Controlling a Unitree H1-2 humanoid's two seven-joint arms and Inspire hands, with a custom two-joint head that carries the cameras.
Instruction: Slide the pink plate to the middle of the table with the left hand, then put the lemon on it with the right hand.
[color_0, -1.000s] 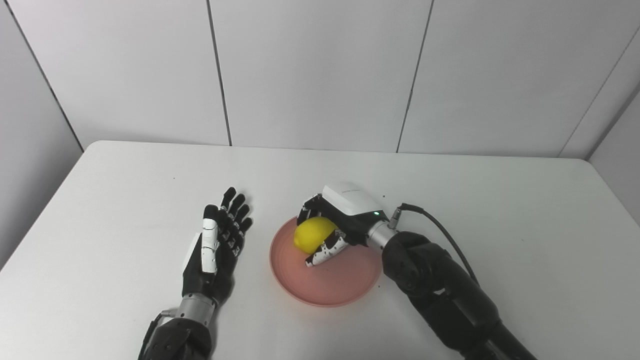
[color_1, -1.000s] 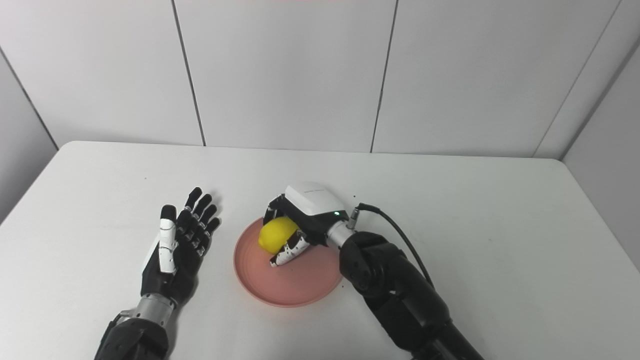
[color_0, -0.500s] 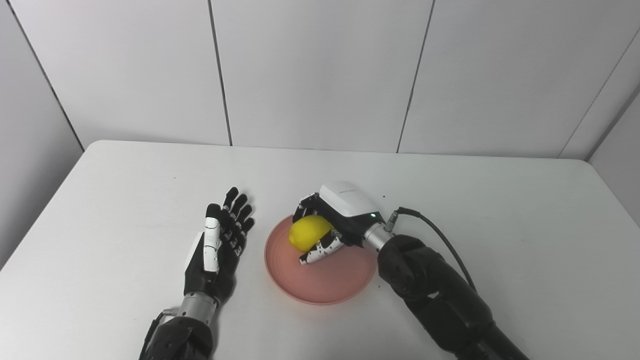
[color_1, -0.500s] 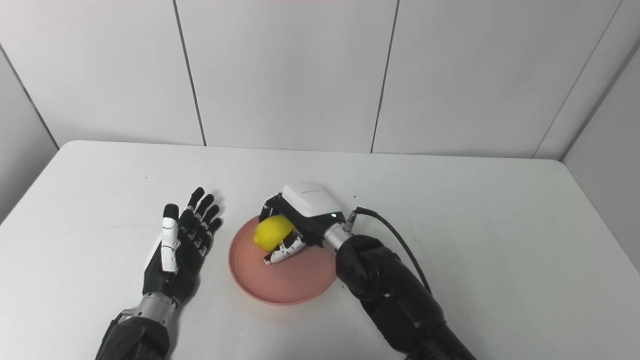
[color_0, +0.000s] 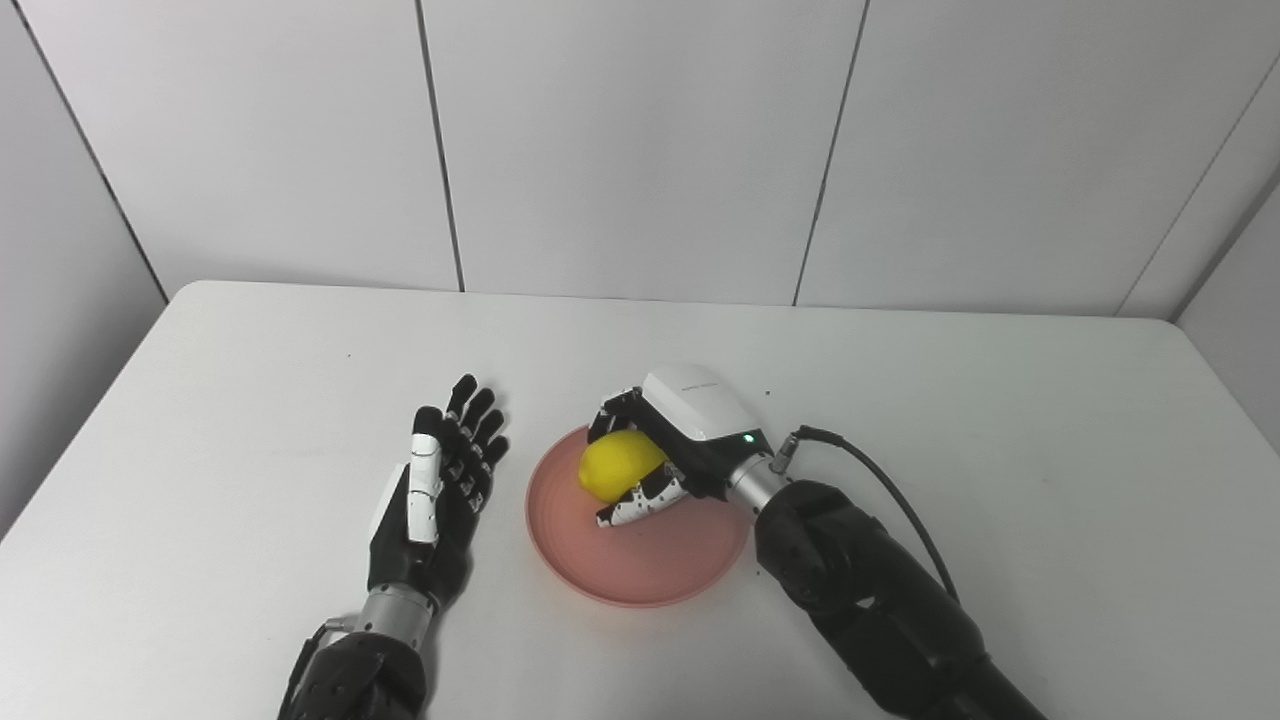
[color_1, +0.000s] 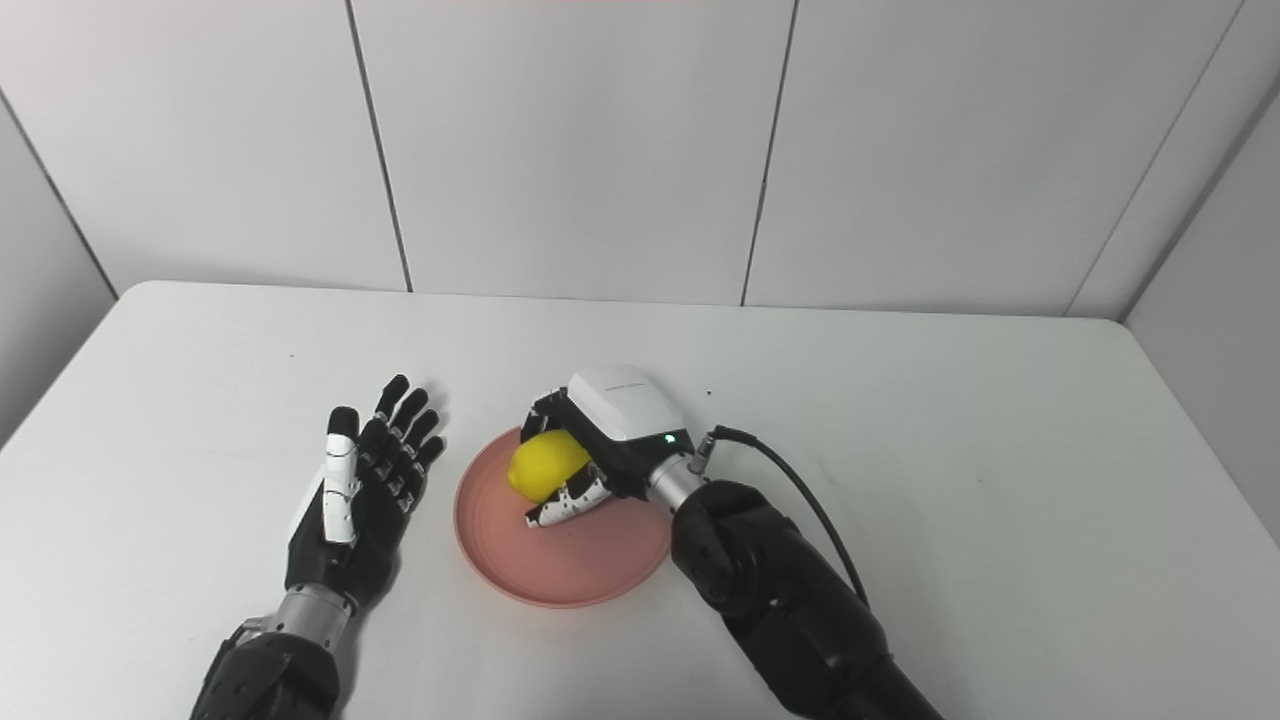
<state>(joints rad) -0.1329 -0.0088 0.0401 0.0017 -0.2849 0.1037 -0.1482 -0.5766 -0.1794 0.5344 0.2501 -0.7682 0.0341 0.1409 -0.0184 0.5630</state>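
I am seeing the right hand (color_0: 672, 448) curling around the lemon (color_0: 618, 465) over the plate (color_0: 640, 555) at frame centre; the left hand (color_0: 435, 490) is lying flat, fingers spread, empty.

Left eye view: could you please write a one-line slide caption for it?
Right hand holds the lemon over the pink plate; left hand rests open alongside.
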